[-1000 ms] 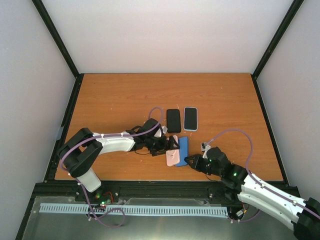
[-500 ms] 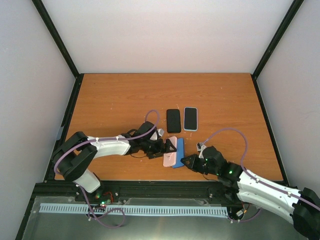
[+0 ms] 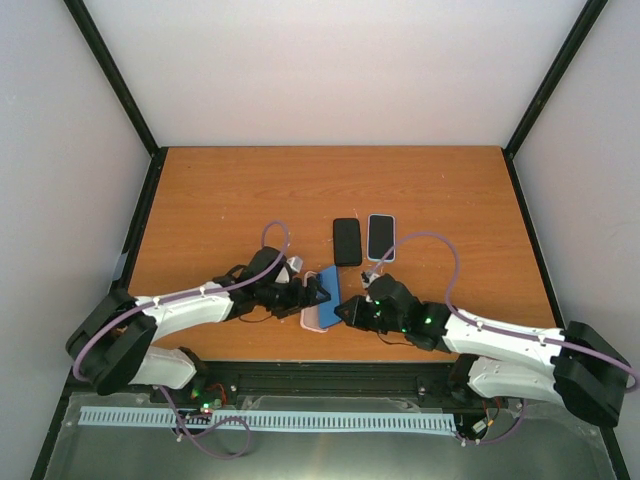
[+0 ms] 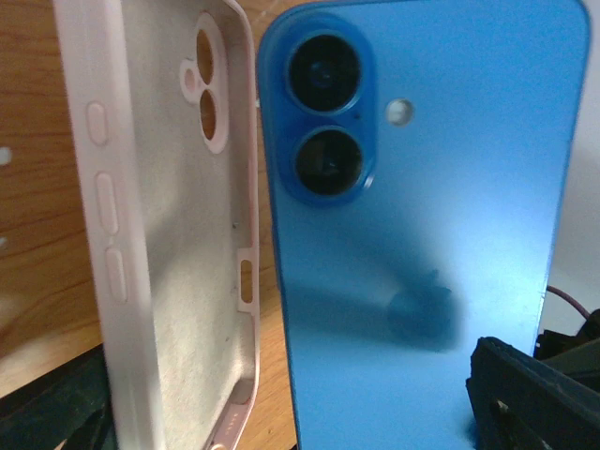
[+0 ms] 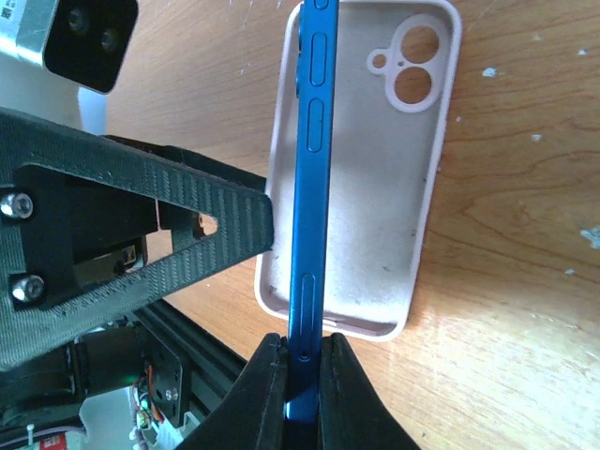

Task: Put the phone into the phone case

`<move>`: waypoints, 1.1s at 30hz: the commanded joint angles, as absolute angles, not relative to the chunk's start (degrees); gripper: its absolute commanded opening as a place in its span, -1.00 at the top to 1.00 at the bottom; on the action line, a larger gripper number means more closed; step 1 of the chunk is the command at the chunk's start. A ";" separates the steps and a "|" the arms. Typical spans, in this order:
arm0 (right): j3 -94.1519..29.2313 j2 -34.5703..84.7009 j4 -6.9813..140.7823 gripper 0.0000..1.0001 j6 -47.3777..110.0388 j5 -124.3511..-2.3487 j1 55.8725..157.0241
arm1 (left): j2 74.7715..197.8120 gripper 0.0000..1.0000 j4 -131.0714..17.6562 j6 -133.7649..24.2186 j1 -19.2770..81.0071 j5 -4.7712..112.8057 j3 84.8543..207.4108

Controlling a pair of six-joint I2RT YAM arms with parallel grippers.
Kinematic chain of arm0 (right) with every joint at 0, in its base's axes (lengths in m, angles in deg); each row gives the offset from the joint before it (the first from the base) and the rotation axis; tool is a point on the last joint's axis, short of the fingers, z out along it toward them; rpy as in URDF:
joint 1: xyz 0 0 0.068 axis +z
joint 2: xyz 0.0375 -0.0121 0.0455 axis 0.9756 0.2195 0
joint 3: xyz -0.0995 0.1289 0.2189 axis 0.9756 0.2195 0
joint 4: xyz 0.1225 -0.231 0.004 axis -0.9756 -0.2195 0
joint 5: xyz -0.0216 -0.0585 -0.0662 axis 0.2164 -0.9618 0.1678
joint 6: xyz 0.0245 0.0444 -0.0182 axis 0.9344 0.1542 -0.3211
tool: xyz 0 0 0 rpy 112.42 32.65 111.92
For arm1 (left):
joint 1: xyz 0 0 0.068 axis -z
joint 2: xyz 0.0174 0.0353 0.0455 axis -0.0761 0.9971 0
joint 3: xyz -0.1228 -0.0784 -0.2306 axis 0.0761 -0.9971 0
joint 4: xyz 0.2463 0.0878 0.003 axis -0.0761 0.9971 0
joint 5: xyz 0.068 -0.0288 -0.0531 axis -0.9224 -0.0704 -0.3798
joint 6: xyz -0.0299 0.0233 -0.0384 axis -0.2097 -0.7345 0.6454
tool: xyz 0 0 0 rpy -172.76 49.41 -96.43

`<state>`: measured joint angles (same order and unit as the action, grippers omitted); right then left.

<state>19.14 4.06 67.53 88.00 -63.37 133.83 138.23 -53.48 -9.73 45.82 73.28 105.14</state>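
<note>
The blue phone (image 3: 329, 288) stands on its long edge, its back with two lenses facing the left wrist camera (image 4: 422, 234). My right gripper (image 5: 302, 361) is shut on its lower end and holds it just over the open pink phone case (image 5: 361, 178). The case lies face up on the table (image 3: 317, 316). In the left wrist view the case (image 4: 169, 244) is left of the phone. My left gripper (image 3: 306, 293) is open, one finger (image 5: 187, 225) reaching to the phone's side, and its fingers (image 4: 530, 394) show only at the frame's bottom corners.
A black phone (image 3: 347, 241) and a phone with a light rim (image 3: 381, 237) lie side by side further back on the wooden table (image 3: 220, 200). The table's near edge and a black rail (image 3: 300, 372) are just in front of both grippers.
Both grippers, the phone and the case have shifted left. The right arm has stretched across towards the left arm, and the phone now stands over the case.
</note>
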 commanded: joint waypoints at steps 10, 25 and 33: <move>4.02 14.51 47.25 0.95 88.78 -74.45 138.36 | 130.20 -0.67 -43.75 -9.55 42.55 63.87 104.70; -17.63 34.28 25.71 0.94 89.80 -85.34 144.53 | 127.51 -0.39 -53.03 -10.42 30.47 76.19 96.89; -25.78 42.43 25.13 0.68 87.45 -85.05 146.52 | 129.44 -0.31 -55.98 -10.59 29.77 78.10 94.70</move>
